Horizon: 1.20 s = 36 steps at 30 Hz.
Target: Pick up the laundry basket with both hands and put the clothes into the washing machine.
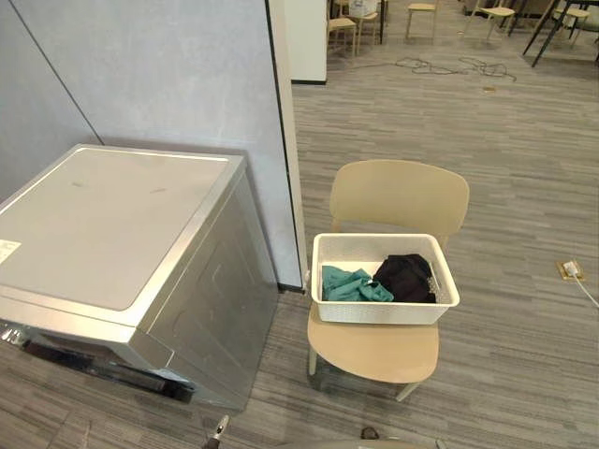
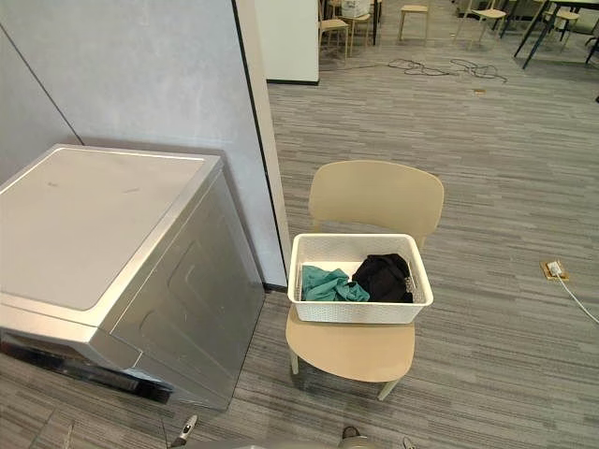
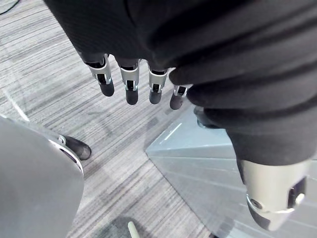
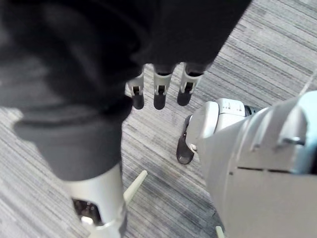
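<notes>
A white perforated laundry basket (image 1: 384, 313) sits on the seat of a beige chair (image 1: 398, 192). Inside it lie a teal garment (image 1: 351, 285) and a black garment (image 1: 406, 276). To the left of the chair stands the silver washing machine (image 1: 103, 234), seen from above with its lid flat. My left hand (image 3: 130, 82) hangs over the grey floor with straight fingers, holding nothing. The right hand (image 4: 159, 89) also hangs above the floor, fingers relaxed and empty. Both hands are well away from the basket.
A grey partition wall (image 1: 168, 65) stands behind the washer and beside the chair. A floor socket (image 1: 570, 270) with a white cable lies to the right. More chairs (image 1: 342, 28) and loose cables (image 1: 454, 66) are far back on the wood-look floor.
</notes>
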### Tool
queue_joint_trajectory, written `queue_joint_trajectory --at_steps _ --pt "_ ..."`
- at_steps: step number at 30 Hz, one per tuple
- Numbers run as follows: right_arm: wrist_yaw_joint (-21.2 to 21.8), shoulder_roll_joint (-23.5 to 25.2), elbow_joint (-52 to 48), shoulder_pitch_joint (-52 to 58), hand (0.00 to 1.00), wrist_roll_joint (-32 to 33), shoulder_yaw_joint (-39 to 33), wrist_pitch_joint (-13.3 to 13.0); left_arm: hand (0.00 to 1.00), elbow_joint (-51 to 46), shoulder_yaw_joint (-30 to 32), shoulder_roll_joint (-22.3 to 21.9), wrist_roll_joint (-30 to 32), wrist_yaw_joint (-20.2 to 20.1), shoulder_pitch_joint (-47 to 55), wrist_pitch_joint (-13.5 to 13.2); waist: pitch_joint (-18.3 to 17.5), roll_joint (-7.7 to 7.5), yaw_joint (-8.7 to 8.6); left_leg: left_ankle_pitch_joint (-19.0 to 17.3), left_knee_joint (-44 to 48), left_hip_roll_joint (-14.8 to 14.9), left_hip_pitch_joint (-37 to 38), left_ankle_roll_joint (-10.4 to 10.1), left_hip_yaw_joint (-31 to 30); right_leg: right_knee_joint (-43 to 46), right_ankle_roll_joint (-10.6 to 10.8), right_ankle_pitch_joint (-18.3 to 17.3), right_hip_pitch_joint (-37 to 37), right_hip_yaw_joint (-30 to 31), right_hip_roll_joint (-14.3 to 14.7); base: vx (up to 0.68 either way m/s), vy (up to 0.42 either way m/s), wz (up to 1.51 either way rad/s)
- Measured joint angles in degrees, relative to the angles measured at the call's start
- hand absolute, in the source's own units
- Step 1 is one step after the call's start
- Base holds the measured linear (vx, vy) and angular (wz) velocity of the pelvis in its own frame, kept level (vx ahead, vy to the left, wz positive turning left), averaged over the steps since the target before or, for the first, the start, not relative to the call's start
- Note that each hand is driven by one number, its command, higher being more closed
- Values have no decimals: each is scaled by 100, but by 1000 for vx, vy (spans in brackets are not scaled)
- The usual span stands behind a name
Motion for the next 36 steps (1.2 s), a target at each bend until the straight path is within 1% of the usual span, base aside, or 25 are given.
queue_joint_trajectory --at_steps 4,6,8,10,12,13,14,16,17,18,19,20,21,22,23,24,25,28,30,31,32,33,34,35,36 --pt "-6 -20 -421 -199 0 -134 578 -63 0 -216 -309 -2 -9 23 -143 -56 185 -88 58 -7 231 -205 -638 -44 -684 798 56 -412 -506 -636 -383 -172 -52 102" --pt "-34 -32 -613 -221 0 -203 771 -98 0 -245 -306 3 -17 30 -135 -63 218 -129 61 -17 228 -175 -712 -31 -619 1015 63 -537 -505 -907 -608 -46 -11 93" --pt "-63 -19 -850 -208 0 -241 882 -115 0 -247 -218 -41 -30 36 -114 -75 222 -127 81 -20 425 -27 -777 -23 -173 1132 71 -608 -501 -1059 -787 -7 12 72" --pt "-62 -132 -994 -271 0 -233 940 -127 0 -243 -137 -62 -35 39 -112 -88 228 -66 131 -65 1051 388 -1043 41 169 1287 197 -690 -501 -1169 -992 -32 86 39" --pt "-84 -152 -1025 -234 0 -185 984 -170 0 -223 -14 -69 -39 76 -110 -92 225 -51 107 -48 1217 737 -1067 13 308 1365 381 -741 -477 -1218 -1118 -19 212 30" --pt "-102 -190 -958 -238 0 -165 985 -220 0 -169 -7 -84 -38 150 -110 -88 217 14 78 -65 1067 870 -982 -254 226 1366 595 -764 -479 -1233 -1203 9 350 26" --pt "-114 -177 -768 -267 0 -93 986 -223 0 -118 7 -22 -79 159 -146 -83 201 -90 73 -77 987 675 -948 -660 287 1167 775 -628 -432 -1152 -1438 55 413 18" --pt "-123 -73 -719 -242 0 -60 993 -211 0 -83 -37 89 -79 164 -145 -75 117 -174 74 -194 1182 453 -1102 -474 350 605 864 -243 -249 -1191 -1628 101 342 3" --pt "-126 35 -619 -238 0 -64 1016 -203 0 -31 -108 190 -78 165 -162 -75 78 -172 87 -549 1762 367 -1502 -295 349 132 952 183 -132 -1220 -1696 75 396 -13" --pt "-144 112 -557 -257 0 -67 1030 -160 0 55 -265 292 -74 168 -226 -63 53 -119 165 -823 2173 361 -1759 -177 399 -155 817 529 -130 -1208 -1684 50 313 -18" --pt "-168 141 -550 -253 0 -76 1054 -118 0 126 -357 335 -72 169 -254 -51 39 -97 171 -912 2293 355 -1829 -99 438 -268 690 712 -129 -1199 -1679 47 485 -21" --pt "-210 124 -553 -249 0 -118 1085 -106 0 202 -542 388 -66 174 -265 -46 7 -45 171 -1012 2394 306 -1899 38 469 -425 236 1096 -131 -1201 -1675 28 433 -19" --pt "-199 53 -551 -253 0 -125 1184 -79 0 238 -741 428 4 165 -259 -43 -56 30 173 -1036 2311 285 -1884 178 554 -636 75 1704 -130 -1093 -1634 29 519 -15" --pt "-196 38 -552 -284 0 -130 1257 -78 0 251 -851 462 118 157 -258 -40 -47 77 165 -1023 2253 274 -1878 223 544 -423 119 1629 -155 -889 -1564 25 417 17" --pt "-170 81 -546 -302 0 -119 1316 -73 0 244 -1042 573 312 147 -305 -40 -61 83 74 -918 2013 175 -1727 355 432 445 332 893 -217 -419 -1330 82 328 49" --pt "-169 147 -523 -269 0 -119 1313 -72 0 241 -1174 651 404 145 -339 -46 -69 74 26 -817 1806 87 -1636 407 328 991 359 418 -213 -118 -1056 120 289 69" --pt "-163 249 -502 -207 0 -85 1291 -77 0 243 -1218 740 502 133 -370 -49 -125 -36 15 -692 1521 -5 -1490 454 244 1486 317 -162 -194 175 -650 119 154 46" --pt "-81 318 -496 -198 0 17 1299 -116 0 259 -1215 828 648 113 -404 -12 -211 -224 15 -407 870 -248 -1203 557 151 1403 223 -855 -171 127 21 87 49 18" --pt "-53 256 -385 -170 0 59 1299 -120 0 259 -1212 702 774 104 -465 29 -171 -201 -24 -304 497 -332 -952 642 -10 1226 0 -1094 -242 212 566 110 -4 42" --pt "-53 244 -372 -42 0 60 1305 -116 0 262 -1216 628 788 54 -532 76 -110 -110 -70 -207 315 -371 -743 571 -229 897 -73 -1091 -287 358 978 71 -35 74" --pt "-55 250 -363 42 0 60 1279 -117 0 265 -1249 598 784 10 -510 74 -118 -154 -129 -174 305 -468 -685 562 -346 673 -220 -999 -286 394 992 124 -58 111" --pt "-58 237 -321 137 0 60 1181 -118 0 267 -1336 546 771 0 -569 70 -103 -314 -216 -180 340 -655 -622 552 -477 654 -805 -699 -269 249 849 125 -60 105" --pt "-71 200 -297 209 0 56 982 -106 0 248 -1329 400 764 -1 -610 65 -81 -265 -200 -169 345 -680 -516 536 -648 715 -784 -722 -132 101 809 197 -75 88" --pt "-106 221 -361 200 0 54 868 -110 0 133 -1184 203 746 4 -594 57 -66 -175 -81 -259 475 -624 -511 411 -631 684 -775 -725 -37 29 820 177 -76 46" --pt "-107 228 -411 157 0 54 882 -112 0 98 -1093 153 738 11 -535 56 -27 -133 -51 -341 628 -592 -566 306 -588 678 -775 -725 0 -5 830 129 -47 16"
